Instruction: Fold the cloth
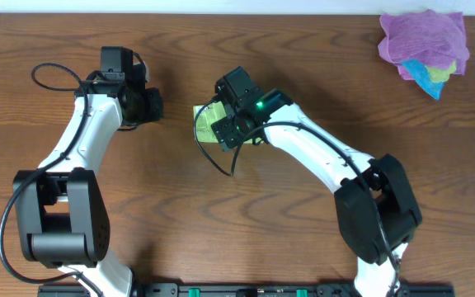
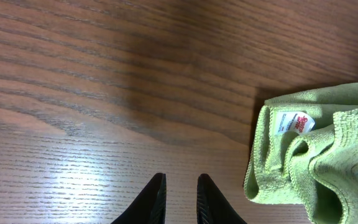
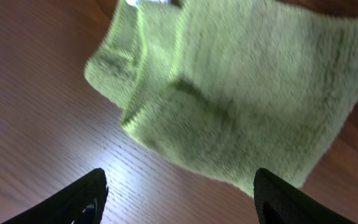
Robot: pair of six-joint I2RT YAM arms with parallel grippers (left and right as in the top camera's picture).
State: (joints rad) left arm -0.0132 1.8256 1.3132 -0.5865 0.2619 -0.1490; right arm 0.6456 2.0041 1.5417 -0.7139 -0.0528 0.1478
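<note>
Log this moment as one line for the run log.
task: fold cloth | cloth: rumpled, on table | left gripper: narrowly open, empty, beside cloth | right gripper: open, over cloth

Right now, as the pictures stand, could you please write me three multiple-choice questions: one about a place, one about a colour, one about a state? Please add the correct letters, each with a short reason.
1. Where does the pile of purple and blue cloths lie in the overhead view?
A. Between the two arms
B. Under the left arm
C. At the top right corner of the table

2. What colour is the tag on the green cloth?
A. Black
B. White, with red print
C. Blue

3. In what state is the right gripper?
A. Open wide, holding nothing
B. Shut on the green cloth
C. Shut on a purple cloth

Answers:
1 C: the pile sits by the upper right edge, far from the green cloth.
2 B: the left wrist view shows it white with red letters.
3 A: its fingers stand far apart, and the green cloth lies free beyond them.
</note>
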